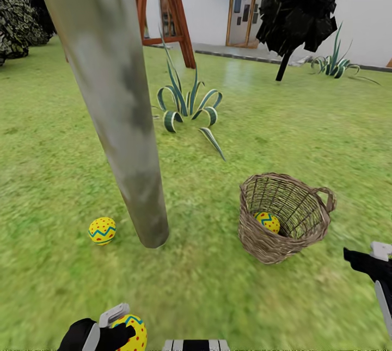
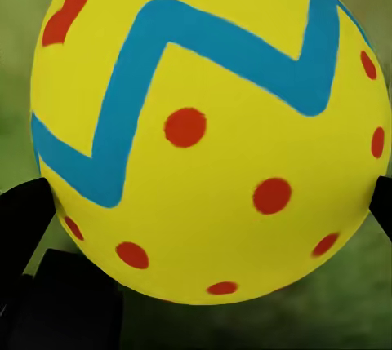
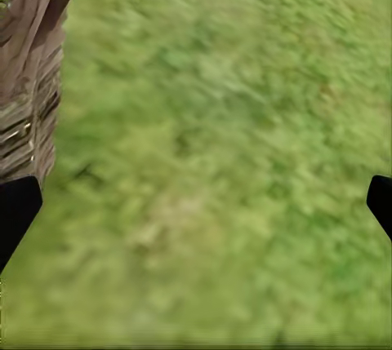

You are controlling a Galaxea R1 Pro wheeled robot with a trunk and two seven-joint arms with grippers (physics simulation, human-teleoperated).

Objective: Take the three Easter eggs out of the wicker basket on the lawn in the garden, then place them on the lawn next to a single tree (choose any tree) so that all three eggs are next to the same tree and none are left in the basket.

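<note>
Lawn (image 1: 228,285) scene, head view looking down at a grey-green tree trunk (image 1: 117,100) leaning through the frame, base on the grass left of centre. One egg on grass (image 1: 102,230) lies just beside the trunk base, on its left. Wicker basket (image 1: 284,216) sits on the grass to the right of the trunk, apart from it, tilted so its opening faces the camera; one egg in basket (image 1: 267,222) rests inside, low against the near wall. Third egg, the held egg (image 1: 132,332), is at the bottom edge, pinched in the left claw (image 1: 117,329). Left wrist view: held egg (image 2: 208,130) huge and close, black fingers (image 2: 20,219) pressed to both sides, claw closed around it, blurred grass behind.

Right claw (image 1: 375,264) at the right edge, low, just right of the basket, above the grass. Right wrist view: two black fingertips (image 3: 16,207) spread wide at opposite edges, nothing between them, lawn (image 3: 220,162) below, part of the basket wall (image 3: 28,81) at one side.

Background: striped spiky plant (image 1: 188,108) behind the trunk, red-brown swing frame (image 1: 163,2), dark small tree (image 1: 305,5), white house with a door (image 1: 247,7), second spiky plant (image 1: 335,62) by the house.
</note>
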